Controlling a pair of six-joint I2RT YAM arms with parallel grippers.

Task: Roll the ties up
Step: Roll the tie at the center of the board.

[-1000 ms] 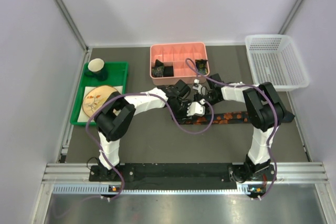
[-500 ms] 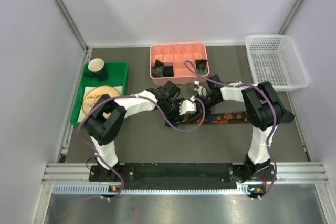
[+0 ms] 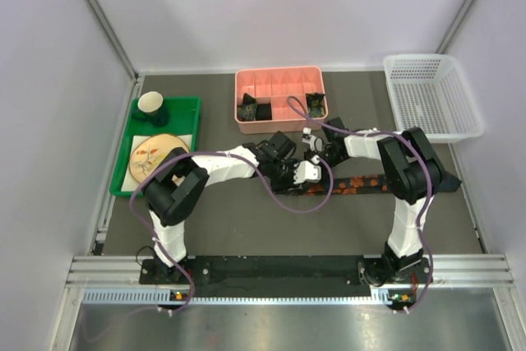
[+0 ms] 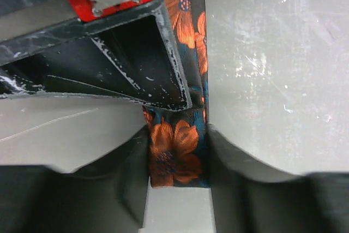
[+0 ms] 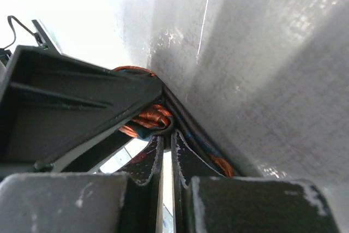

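A black tie with red-orange blotches (image 3: 362,182) lies flat, running right from the middle of the table. My left gripper (image 3: 306,172) is at its left end. In the left wrist view the flowered tie (image 4: 177,154) fills the gap between my left gripper's (image 4: 177,135) jaws, and both fingers touch its edges. My right gripper (image 3: 316,156) meets it from behind. Its (image 5: 168,132) jaws are pinched together on a curled fold of the tie (image 5: 150,118). Dark rolled ties (image 3: 251,108) sit in the pink box.
The pink divided box (image 3: 279,80) stands just behind the grippers. A white basket (image 3: 431,96) is at the back right. A green tray (image 3: 185,108) at the left holds a cup (image 3: 153,104) and a plate (image 3: 156,154). Purple cables (image 3: 304,203) loop beside the tie.
My left gripper pulled back to the left with its jaws wider, then came back to the tie's end and closed in on it. The right gripper stayed put.
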